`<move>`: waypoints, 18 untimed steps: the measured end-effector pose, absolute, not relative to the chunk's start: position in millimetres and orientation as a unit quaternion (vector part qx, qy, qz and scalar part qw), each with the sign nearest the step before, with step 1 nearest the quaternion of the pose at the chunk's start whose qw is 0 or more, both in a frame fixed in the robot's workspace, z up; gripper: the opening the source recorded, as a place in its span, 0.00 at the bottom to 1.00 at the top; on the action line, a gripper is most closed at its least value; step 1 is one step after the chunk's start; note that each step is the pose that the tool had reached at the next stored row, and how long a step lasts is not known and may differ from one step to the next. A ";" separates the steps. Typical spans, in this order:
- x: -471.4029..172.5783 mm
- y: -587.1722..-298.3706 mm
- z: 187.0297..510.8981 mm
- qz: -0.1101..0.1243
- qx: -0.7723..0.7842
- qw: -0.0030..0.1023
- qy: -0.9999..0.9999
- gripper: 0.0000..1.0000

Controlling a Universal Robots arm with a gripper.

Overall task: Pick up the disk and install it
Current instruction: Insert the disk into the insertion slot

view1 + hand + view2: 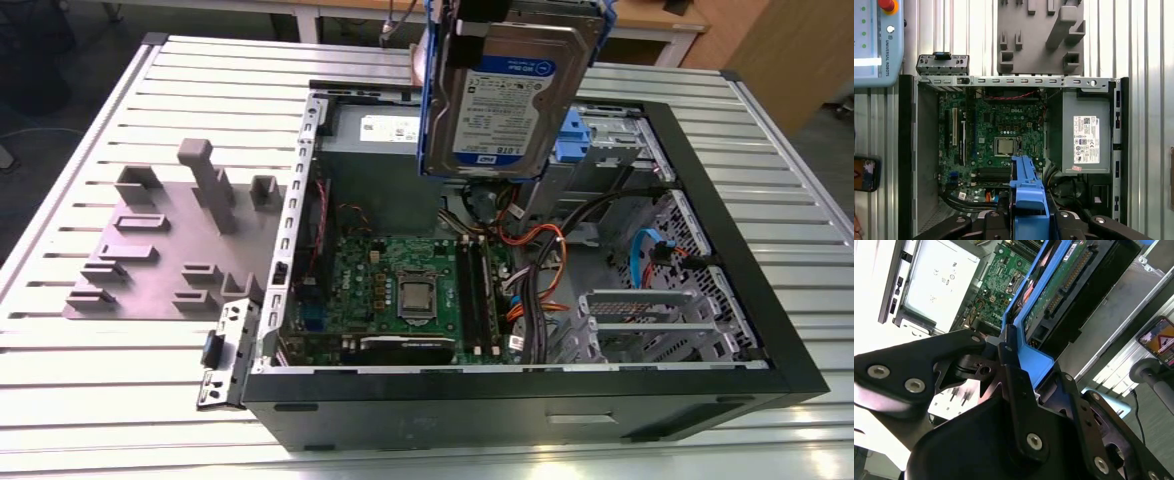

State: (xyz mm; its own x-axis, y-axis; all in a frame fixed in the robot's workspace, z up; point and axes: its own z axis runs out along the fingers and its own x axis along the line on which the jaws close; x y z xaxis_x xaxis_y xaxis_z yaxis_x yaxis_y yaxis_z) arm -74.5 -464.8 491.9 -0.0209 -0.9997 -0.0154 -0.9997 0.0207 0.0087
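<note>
A slatted metal worktop [80, 390] carried an open computer case [787, 360] lying on its side. Above its motherboard [387, 265] hung the disk [507, 95], upright and clear of the case, its blue carrier pinched by the end effector [1014, 347].

blue-white label [505, 105] — on the disk [523, 45]

One disk [507, 95], one open computer case [534, 410], one motherboard [394, 270], one power supply [1086, 142], one grey moulded fixture [154, 255] and one teach pendant [876, 45] were counted at a single slatted tabletop [94, 390].
</note>
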 end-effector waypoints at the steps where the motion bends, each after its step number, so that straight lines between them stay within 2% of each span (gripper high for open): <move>1: -74.5 -464.9 491.8 0.009 -0.700 0.002 0.714 0.36; 12: -74.5 -490.7 490.8 0.007 -0.700 0.001 0.714 0.36; 18: -74.5 -494.5 490.7 0.006 -0.700 0.000 0.714 0.36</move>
State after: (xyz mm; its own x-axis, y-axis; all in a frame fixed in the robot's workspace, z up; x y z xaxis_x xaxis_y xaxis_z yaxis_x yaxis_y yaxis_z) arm -74.5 -494.5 490.7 -0.0208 -0.9997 -0.0094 -0.9997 0.0207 0.0086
